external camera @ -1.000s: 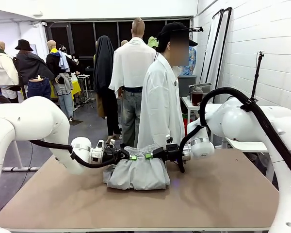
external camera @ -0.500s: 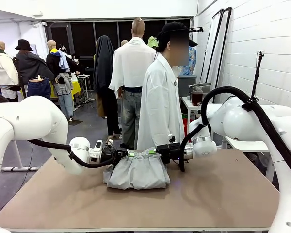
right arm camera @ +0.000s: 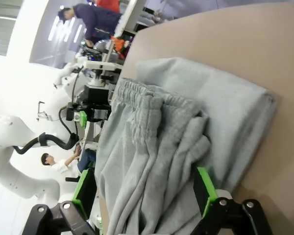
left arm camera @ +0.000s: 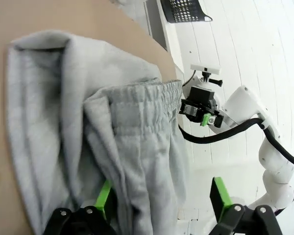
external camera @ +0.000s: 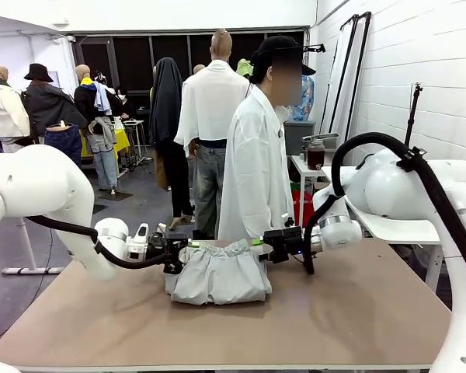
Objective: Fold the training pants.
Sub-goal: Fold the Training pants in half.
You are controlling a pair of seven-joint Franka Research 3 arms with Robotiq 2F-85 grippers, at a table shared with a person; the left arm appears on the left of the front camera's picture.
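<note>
A: Where are the training pants (external camera: 220, 272)?
B: Folded into a compact bundle on the table (external camera: 349, 311), waistband at the far edge, between both grippers.
A: Are they held?
B: No. The left gripper (external camera: 180, 254) and right gripper (external camera: 264, 245) sit at the waistband's ends, jaws spread wide, gripping nothing.
A: Beyond?
B: A person (external camera: 258, 148) in white stands at the far side.

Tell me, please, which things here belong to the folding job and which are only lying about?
Belong to the job:
- training pants, folded on the table
- left pincer, open at the waistband's left end
- right pincer, open at its right end

Only lying about:
- black mesh basket, beyond the table's edge
- dark jar on the side table behind
</note>
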